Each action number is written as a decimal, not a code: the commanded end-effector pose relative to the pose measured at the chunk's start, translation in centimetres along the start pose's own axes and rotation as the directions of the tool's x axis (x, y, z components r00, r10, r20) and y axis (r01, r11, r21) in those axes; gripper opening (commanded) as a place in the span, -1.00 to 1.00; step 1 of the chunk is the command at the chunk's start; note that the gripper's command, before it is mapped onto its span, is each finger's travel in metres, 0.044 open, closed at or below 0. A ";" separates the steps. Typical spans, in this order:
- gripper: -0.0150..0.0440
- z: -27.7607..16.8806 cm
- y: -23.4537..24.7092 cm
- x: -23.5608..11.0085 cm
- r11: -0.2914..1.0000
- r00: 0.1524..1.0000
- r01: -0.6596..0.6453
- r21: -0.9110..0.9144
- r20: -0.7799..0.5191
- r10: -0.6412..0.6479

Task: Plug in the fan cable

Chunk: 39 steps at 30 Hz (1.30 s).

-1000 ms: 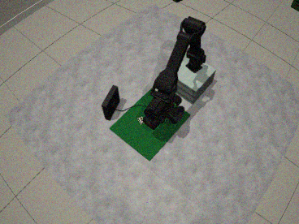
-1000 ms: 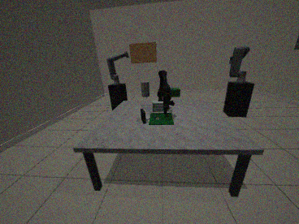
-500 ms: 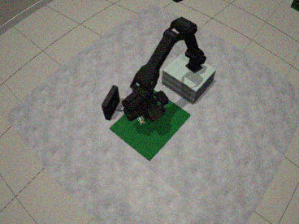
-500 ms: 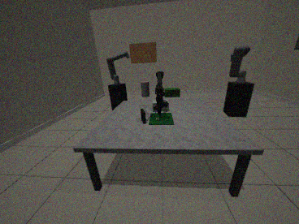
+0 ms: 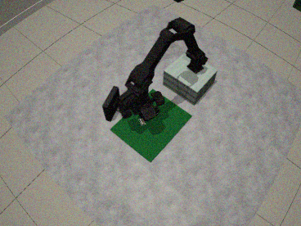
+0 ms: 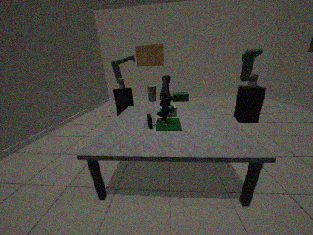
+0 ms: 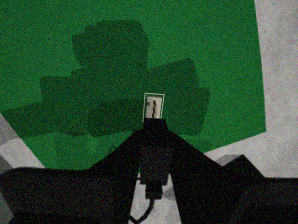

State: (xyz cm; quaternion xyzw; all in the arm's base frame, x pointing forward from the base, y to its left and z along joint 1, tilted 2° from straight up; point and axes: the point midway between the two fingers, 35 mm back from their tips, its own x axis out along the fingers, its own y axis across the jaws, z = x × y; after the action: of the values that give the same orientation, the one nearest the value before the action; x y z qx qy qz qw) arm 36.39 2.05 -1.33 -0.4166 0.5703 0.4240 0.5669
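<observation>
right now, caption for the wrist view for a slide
Fingers shut on the fan plug, held just short of the four-pin header on the green board.

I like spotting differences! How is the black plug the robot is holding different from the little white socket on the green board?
Colour: the plug is black, while the header is a pale frame with small pins inside. Size: in the wrist view the plug looks bigger than the header. State: the plug is clamped in the gripper with a cable trailing from it, while the header sits alone on the green board. Both are small and boxy.
</observation>
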 end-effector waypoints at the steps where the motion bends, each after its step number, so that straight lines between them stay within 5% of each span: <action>1: -0.49 0.3 -0.2 -0.3 1.000 1.000 0.004 0.010 -0.001 -0.004; 39: -0.49 0.6 -0.2 1.9 1.000 1.000 0.004 0.011 -0.001 -0.004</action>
State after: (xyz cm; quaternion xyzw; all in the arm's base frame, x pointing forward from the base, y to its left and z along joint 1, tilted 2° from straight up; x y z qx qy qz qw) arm 36.73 2.60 -3.28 -0.4152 0.5714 0.4223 0.5682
